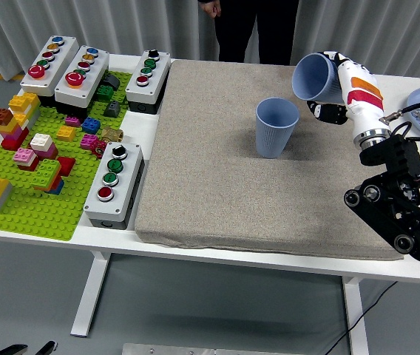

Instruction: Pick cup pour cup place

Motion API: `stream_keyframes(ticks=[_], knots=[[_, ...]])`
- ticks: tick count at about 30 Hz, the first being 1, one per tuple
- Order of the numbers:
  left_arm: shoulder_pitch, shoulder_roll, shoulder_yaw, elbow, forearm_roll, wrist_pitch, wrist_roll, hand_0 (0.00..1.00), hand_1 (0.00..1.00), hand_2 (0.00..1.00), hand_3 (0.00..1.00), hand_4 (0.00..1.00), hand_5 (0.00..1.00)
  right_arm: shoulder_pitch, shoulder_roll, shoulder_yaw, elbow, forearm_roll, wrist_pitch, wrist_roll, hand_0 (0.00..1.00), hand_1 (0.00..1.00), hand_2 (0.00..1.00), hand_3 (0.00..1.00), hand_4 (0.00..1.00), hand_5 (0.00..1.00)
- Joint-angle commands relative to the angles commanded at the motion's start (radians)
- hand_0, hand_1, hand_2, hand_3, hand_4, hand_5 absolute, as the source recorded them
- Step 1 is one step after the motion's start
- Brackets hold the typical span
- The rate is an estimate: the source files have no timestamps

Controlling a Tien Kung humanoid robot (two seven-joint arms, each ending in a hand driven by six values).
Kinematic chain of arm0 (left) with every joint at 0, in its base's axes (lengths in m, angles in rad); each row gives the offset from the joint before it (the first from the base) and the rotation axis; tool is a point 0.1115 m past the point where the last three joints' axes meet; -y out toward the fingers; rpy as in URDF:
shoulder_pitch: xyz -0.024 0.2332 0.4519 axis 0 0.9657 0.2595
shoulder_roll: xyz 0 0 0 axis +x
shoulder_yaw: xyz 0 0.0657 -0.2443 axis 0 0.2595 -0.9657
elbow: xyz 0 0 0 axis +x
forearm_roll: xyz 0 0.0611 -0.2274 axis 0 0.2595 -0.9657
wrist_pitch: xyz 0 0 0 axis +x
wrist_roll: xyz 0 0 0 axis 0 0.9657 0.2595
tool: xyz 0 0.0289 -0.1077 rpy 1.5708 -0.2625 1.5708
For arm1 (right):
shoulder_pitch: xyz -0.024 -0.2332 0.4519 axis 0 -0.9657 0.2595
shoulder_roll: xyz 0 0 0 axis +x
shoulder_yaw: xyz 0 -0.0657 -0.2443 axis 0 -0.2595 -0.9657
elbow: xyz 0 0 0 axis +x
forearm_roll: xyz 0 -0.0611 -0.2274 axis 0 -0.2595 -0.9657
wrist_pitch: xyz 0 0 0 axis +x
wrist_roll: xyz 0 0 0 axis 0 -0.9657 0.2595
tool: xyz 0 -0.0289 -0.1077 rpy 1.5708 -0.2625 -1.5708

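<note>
My right hand (345, 83) grips 1 tilted blue cup (315, 76) beside the standing cup (276, 126); pour seems finished, next I place it upright.

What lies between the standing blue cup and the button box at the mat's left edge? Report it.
Head view: only bare grey mat lies between the standing cup and the button box.
</note>
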Motion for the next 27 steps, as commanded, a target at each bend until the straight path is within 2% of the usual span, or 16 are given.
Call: stream_keyframes(ticks=[5, 11, 14, 21, 27], knots=[[-0.002, -0.001, 0.001, 0.000, -0.001, -0.001, -0.001, 0.763, 0.784, 0.829, 0.716, 0.511, 0.986, -0.028, 0.004, 0.071, 0.017, 0.208, 0.047, 0.038, 0.861, 0.729, 0.616, 0.715, 0.583, 0.002], [-0.006, -0.004, -0.001, 0.000, 0.001, -0.001, -0.002, 0.763, 0.784, 0.830, 0.716, 0.510, 0.985, -0.072, -0.002, 0.178, 0.027, 0.461, 0.176, 0.039, 0.860, 0.729, 0.609, 0.715, 0.582, 0.002], [-0.006, -0.005, -0.002, 0.000, 0.001, -0.001, -0.002, 0.763, 0.784, 0.829, 0.715, 0.509, 0.984, -0.093, -0.003, 0.206, 0.029, 0.585, 0.218, 0.042, 0.854, 0.730, 0.611, 0.712, 0.580, 0.002], [-0.007, -0.007, -0.003, 0.000, 0.002, -0.001, -0.002, 0.763, 0.784, 0.829, 0.716, 0.508, 0.984, -0.120, -0.007, 0.193, 0.031, 0.871, 0.226, 0.076, 0.857, 0.730, 0.606, 0.710, 0.581, 0.002], [-0.010, -0.011, 0.003, 0.000, -0.003, -0.002, -0.002, 0.763, 0.784, 0.828, 0.715, 0.507, 0.986, -0.150, -0.008, 0.157, 0.018, 0.844, 0.194, 0.120, 0.861, 0.731, 0.605, 0.705, 0.579, 0.002]])
